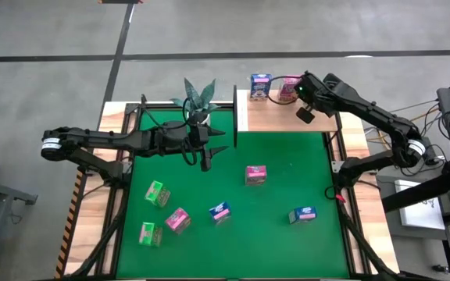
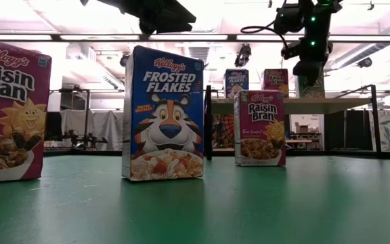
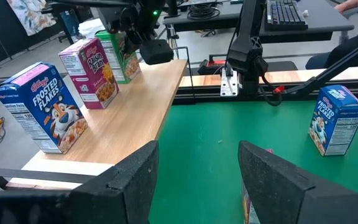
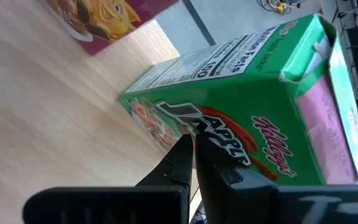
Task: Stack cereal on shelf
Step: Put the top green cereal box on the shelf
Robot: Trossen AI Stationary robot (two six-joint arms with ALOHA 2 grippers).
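Observation:
The shelf (image 1: 283,115) is a light-wood board at the table's far right. A blue cereal box (image 1: 261,86), a pink one (image 1: 287,90) and a green one (image 3: 120,55) stand on it in a row. My right gripper (image 4: 193,144) is shut, its tips at the green box's printed front face (image 4: 229,127). My left gripper (image 3: 197,177) hovers open over the green mat's far middle (image 1: 209,154), holding nothing. Several more cereal boxes lie on the mat: two pink (image 1: 255,175), two blue (image 1: 219,211), two green (image 1: 157,193). My right gripper's shut fingertips (image 4: 185,146) come slanting down from the table's right side at the green box's front face (image 4: 213,134), low on the box. I cannot tell whether they touch it. The box stands with its bottom on the shelf.
A potted plant (image 1: 198,100) stands at the mat's far edge, just left of the shelf. A thin black upright (image 1: 234,117) borders the shelf's left side. A pink box (image 1: 178,220) and a green box (image 1: 150,233) lie at the near left. A blue box stands at the mat's middle right.

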